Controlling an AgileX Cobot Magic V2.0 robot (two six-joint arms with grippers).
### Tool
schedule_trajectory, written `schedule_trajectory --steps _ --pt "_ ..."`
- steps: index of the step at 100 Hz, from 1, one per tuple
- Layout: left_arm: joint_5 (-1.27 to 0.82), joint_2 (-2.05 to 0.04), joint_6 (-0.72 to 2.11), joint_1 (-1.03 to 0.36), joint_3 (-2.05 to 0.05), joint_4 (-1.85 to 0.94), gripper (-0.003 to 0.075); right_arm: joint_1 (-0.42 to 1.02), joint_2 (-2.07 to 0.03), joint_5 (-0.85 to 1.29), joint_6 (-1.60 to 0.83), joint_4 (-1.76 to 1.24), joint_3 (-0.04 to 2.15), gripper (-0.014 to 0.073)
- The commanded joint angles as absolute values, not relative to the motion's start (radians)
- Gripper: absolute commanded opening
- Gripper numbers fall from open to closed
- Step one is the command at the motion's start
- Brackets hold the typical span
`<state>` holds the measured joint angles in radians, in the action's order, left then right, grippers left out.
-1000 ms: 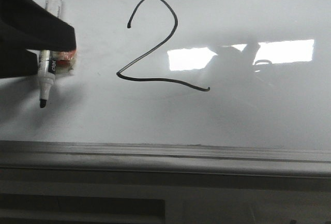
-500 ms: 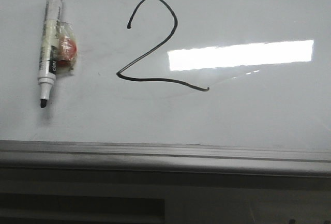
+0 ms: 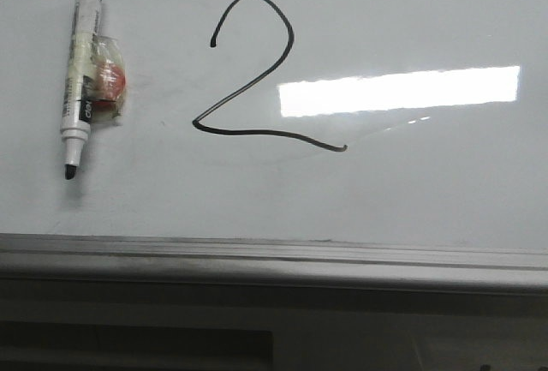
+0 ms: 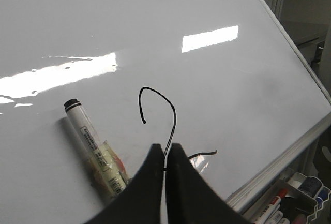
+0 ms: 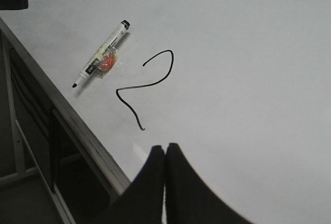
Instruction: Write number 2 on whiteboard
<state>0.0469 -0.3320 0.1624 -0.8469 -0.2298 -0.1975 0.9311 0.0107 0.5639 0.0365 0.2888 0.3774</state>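
A black hand-drawn number 2 (image 3: 257,80) stands on the whiteboard (image 3: 411,191). It also shows in the left wrist view (image 4: 170,118) and the right wrist view (image 5: 150,79). A white marker (image 3: 81,67) with a black tip and a taped red-orange lump lies on the board left of the 2, uncapped and free; it also shows in both wrist views (image 4: 95,149) (image 5: 101,56). My left gripper (image 4: 165,149) is shut and empty above the board. My right gripper (image 5: 165,149) is shut and empty near the board's lower edge. Neither gripper shows in the front view.
A grey ledge (image 3: 274,255) runs along the board's lower edge. A bright glare (image 3: 398,90) lies right of the 2. A tray of spare markers (image 4: 289,203) sits below the board's edge in the left wrist view.
Earlier my left gripper held the marker at the left of the front view. It let go and left that view; the marker lies still on the board.
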Motion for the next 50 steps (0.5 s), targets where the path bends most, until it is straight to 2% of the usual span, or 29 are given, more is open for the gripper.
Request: schedule_trajectory --steps 1,50 --pt "0.118 -0.341 0.164 -0.848 -0.256 -0.196 -0.0019 0.924 -0.006 0.494 0.036 0.296 0.400 -0.0051" --pt "0.120 -0.341 0.164 -0.846 -0.245 -0.192 -0.0019 0.924 -0.006 0.494 0.036 0.296 0.400 -0.0051"
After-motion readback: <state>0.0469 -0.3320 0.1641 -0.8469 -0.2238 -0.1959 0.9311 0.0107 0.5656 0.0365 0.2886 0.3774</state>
